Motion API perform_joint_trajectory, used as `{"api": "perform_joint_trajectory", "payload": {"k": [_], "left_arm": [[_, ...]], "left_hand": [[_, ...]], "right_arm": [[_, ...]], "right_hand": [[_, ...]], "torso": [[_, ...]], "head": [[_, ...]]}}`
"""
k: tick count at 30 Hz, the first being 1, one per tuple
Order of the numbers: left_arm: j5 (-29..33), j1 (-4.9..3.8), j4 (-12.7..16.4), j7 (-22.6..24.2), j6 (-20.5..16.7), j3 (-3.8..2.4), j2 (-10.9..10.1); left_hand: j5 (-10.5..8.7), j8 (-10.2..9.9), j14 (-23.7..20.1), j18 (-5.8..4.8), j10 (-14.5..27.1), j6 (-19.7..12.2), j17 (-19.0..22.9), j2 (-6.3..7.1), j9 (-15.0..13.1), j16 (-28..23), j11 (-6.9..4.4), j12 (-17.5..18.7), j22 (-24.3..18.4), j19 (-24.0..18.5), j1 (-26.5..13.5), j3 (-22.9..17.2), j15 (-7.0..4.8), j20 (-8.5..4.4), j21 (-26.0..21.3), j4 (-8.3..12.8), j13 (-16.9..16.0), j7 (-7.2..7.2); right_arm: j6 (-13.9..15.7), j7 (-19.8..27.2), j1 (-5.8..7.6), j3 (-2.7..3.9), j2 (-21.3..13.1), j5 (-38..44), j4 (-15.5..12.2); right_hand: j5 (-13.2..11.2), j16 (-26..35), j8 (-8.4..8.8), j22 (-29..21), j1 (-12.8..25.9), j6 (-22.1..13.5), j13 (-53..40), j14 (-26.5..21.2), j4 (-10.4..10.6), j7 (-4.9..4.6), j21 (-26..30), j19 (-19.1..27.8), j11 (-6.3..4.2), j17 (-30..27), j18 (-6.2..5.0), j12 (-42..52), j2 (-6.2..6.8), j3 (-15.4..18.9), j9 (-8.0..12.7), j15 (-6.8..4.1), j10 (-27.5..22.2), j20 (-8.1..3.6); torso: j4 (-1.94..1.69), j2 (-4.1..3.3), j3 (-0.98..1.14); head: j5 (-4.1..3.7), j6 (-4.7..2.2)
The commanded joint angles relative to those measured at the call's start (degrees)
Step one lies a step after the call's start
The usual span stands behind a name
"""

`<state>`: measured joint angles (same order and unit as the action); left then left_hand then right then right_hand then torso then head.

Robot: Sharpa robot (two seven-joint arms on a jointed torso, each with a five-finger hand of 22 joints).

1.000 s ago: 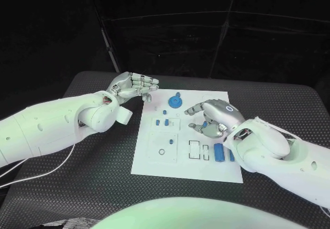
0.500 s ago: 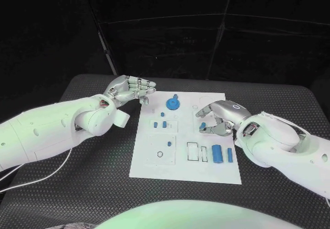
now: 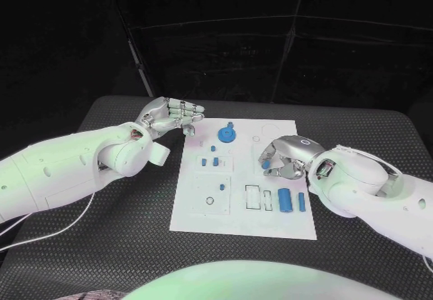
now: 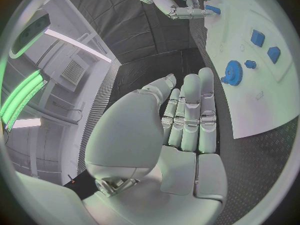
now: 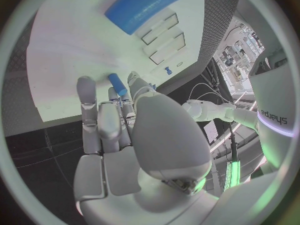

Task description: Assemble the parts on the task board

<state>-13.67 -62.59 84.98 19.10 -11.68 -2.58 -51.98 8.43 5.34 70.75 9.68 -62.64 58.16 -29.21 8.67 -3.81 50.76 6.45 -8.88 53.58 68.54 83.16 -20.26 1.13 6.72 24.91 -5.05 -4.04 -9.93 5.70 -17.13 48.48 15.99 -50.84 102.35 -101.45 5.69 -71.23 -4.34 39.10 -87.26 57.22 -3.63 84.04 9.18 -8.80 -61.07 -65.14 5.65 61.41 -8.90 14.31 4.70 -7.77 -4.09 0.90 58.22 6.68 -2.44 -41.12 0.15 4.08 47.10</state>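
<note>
The white task board (image 3: 203, 215) lies in the middle of the table. My right hand (image 3: 285, 156) hovers over its right side and has its fingertips around a small blue peg (image 3: 265, 165); the right wrist view shows that peg (image 5: 116, 84) between the fingers. My left hand (image 3: 171, 114) hangs off the board's far left corner, fingers nearly straight and holding nothing. A blue gear (image 3: 228, 133) stands at the board's far end. Two small blue blocks (image 3: 210, 162) stand left of centre. A blue cylinder (image 3: 285, 201) lies near the right edge.
A thinner blue bar (image 3: 301, 201) lies beside the cylinder. Outlined slots (image 3: 259, 197) sit in the board's near half. In the left wrist view the gear (image 4: 234, 73) and blocks (image 4: 257, 37) lie beyond my fingers (image 4: 190, 110). Black table (image 3: 126, 237) surrounds the board.
My right hand has brought its fingers down around the blue peg and shifted slightly right over the board. The left hand has stayed where it was.
</note>
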Motion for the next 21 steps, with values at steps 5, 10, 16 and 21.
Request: {"api": "perform_joint_trajectory", "payload": {"k": [5,10,16,21], "left_arm": [[0.24,-0.07,-0.01,0.24,0.64,-0.07,0.08],[0.24,-0.07,-0.06,0.22,0.72,-0.07,0.1],[0.24,-0.07,-0.11,0.12,0.84,-0.07,0.1],[0.24,-0.06,-0.16,0.08,0.91,-0.07,0.08]], "left_hand": [[-0.01,-0.37,-0.54,0.72,0.37,-0.48,0.09,-0.39,0.0,-0.17,-0.19,-0.16,-0.05,-0.33,-0.12,0.11,0.03,0.06,-0.19,0.21,-0.03,0.02],[-0.01,-0.37,-0.54,0.72,0.37,-0.48,0.09,-0.39,0.0,-0.17,-0.19,-0.16,-0.05,-0.33,-0.12,0.11,0.03,0.06,-0.19,0.21,-0.03,0.02],[-0.01,-0.37,-0.54,0.72,0.37,-0.48,0.09,-0.39,0.0,-0.17,-0.19,-0.16,-0.05,-0.33,-0.12,0.11,0.03,0.06,-0.19,0.21,-0.03,0.02],[0.0,-0.34,-0.55,0.73,0.4,-0.43,0.11,-0.47,-0.02,-0.17,-0.2,-0.22,-0.08,-0.33,-0.15,0.11,0.03,0.06,-0.21,0.21,-0.04,0.02]], "right_arm": [[0.22,-0.05,0.06,0.01,0.32,0.59,-0.03],[1.36,-0.15,0.06,0.01,0.41,1.13,0.11],[2.79,-0.97,0.06,0.01,0.41,3.15,0.28],[3.86,-1.13,0.05,0.01,0.36,4.3,-0.04]], "right_hand": [[-0.87,-1.64,-0.72,3.08,-1.45,3.36,0.0,1.33,0.18,0.24,-2.18,-1.97,-0.85,1.85,0.22,-0.56,-1.67,-3.56,-0.14,-0.96,4.99,-0.58],[-1.29,-2.2,-0.96,3.96,-2.16,4.77,-0.09,1.52,-0.06,0.51,-2.87,-2.4,-1.29,2.48,0.35,-1.27,-1.85,-5.72,-0.14,-1.3,7.05,-0.92],[-1.29,-2.72,-1.06,5.11,-3.43,5.86,-0.18,1.64,-1.26,0.59,-3.77,-2.79,-1.54,3.08,0.52,-2.25,-1.82,-8.95,-0.06,-1.59,8.75,-1.27],[-1.35,-2.92,-1.16,5.65,-3.81,6.54,-0.37,1.65,-2.27,0.57,-4.26,-2.84,-1.7,3.27,0.59,-2.58,-1.55,-11.05,-0.04,-1.69,10.07,-1.42]], "torso": [[0.05,0.0,0.06],[0.02,0.03,0.06],[0.01,0.02,0.05],[0.06,0.03,0.05]], "head": [[0.02,0.06],[-0.01,0.1],[-0.04,0.1],[-0.06,0.09]]}}
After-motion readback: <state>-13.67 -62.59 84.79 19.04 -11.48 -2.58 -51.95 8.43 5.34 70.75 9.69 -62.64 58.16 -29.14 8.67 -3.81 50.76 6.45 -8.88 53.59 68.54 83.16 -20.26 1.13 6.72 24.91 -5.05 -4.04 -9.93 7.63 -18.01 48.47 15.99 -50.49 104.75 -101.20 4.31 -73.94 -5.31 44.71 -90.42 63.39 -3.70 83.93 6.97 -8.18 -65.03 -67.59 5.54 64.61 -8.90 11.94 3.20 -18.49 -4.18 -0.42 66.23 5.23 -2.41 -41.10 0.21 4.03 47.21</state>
